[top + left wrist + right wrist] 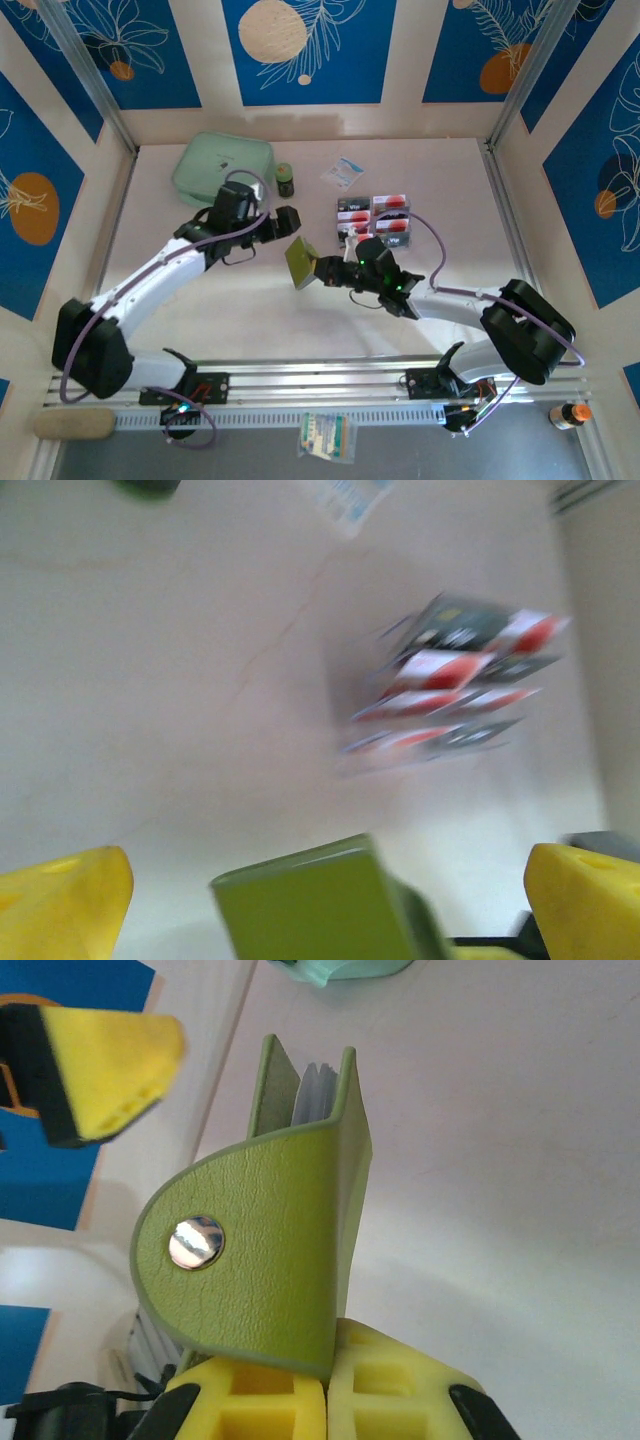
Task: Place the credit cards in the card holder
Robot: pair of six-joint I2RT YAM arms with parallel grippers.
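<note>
Card holder (301, 262) loading has not begun, as far as you can see: no card is in it. Your table (300, 330) carries most things. The right arm reaches in from the near right and the left arm from the near left, and their wrists come together just left of centre. At the far left lies a mint-green pouch (222, 165), the biggest loose item and no part of the job. Next in size, the olive card holder hangs over the middle of the table, clamped at its lower edge by the right gripper (328, 1385), whose yellow pads are closed tight on it. Its tab is folded across the face, and you cannot tell whether it is fastened. The top edge gapes a little, showing pale sleeves (315, 1085). The left gripper (290, 225) has its jaws wide apart and holds nothing. In its wrist view the holder's edge sits between the two fingers, touching neither. The cards (375, 218) stand in rows in a tiered rack just beyond the right gripper, red-dotted and black ones together, all apart from the holder. Further back sit a white-and-blue sachet (343, 172) and a small dark bottle (285, 180). Smallest is the silver snap (195, 1242) on the tab. Left for you: spread the holder open, then slot in every card.
</note>
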